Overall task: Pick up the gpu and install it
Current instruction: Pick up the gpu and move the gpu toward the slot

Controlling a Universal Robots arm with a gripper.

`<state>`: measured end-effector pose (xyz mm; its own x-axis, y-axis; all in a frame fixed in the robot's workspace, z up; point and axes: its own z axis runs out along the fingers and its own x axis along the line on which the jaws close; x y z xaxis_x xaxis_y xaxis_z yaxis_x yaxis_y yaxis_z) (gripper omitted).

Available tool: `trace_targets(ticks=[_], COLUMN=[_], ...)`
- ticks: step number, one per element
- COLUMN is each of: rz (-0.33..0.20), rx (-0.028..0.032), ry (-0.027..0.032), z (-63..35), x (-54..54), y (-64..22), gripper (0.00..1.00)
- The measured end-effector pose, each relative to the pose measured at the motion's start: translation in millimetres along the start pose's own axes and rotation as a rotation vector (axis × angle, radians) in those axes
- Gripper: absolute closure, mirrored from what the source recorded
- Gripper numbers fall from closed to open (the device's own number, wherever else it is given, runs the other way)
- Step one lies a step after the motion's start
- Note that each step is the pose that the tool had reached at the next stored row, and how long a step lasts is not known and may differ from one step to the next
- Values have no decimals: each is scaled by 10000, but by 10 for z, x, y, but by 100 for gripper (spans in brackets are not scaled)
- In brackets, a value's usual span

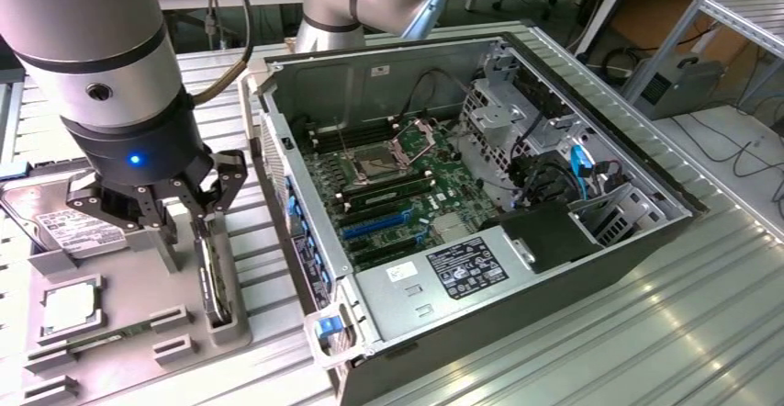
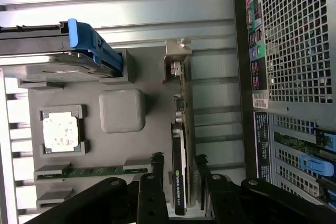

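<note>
The gpu (image 1: pixel 216 273) stands on its long edge in a slot of the grey holder tray (image 1: pixel 128 282), beside the open computer case (image 1: pixel 612 172). In the wrist view the gpu (image 2: pixel 180 129) is a thin dark card with its silver bracket at the far end. My gripper (image 1: pixel 194 227) hangs right over it. Its black fingers (image 2: pixel 157 166) straddle the card's near end, one on each side, and the gripper (image 2: pixel 180 163) is open, with a narrow gap showing beside the card. Blue expansion slots (image 1: pixel 374 225) lie on the motherboard inside the case.
A hard drive (image 1: pixel 68 222) with a blue clip (image 2: pixel 92 43) and a square CPU chip (image 1: pixel 68 307) sit in the same tray, with a memory stick (image 2: pixel 89 171) nearby. The case's rear panel (image 2: pixel 294 40) rises close beside the card. The ribbed metal table (image 1: pixel 637 332) extends to the exterior view's right.
</note>
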<state>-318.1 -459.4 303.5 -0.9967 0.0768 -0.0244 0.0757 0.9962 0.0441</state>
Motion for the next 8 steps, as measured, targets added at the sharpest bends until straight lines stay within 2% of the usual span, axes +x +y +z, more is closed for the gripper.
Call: trace_targets(ticks=[3,4,7,8], rz=[0,0,-1,0], rx=[0,1,-3,1], ry=[-1,0,-4,0], z=[0,0,14,49], x=[0,0,0,1], y=[0,0,-1,-2], gripper=[63,56,56,56])
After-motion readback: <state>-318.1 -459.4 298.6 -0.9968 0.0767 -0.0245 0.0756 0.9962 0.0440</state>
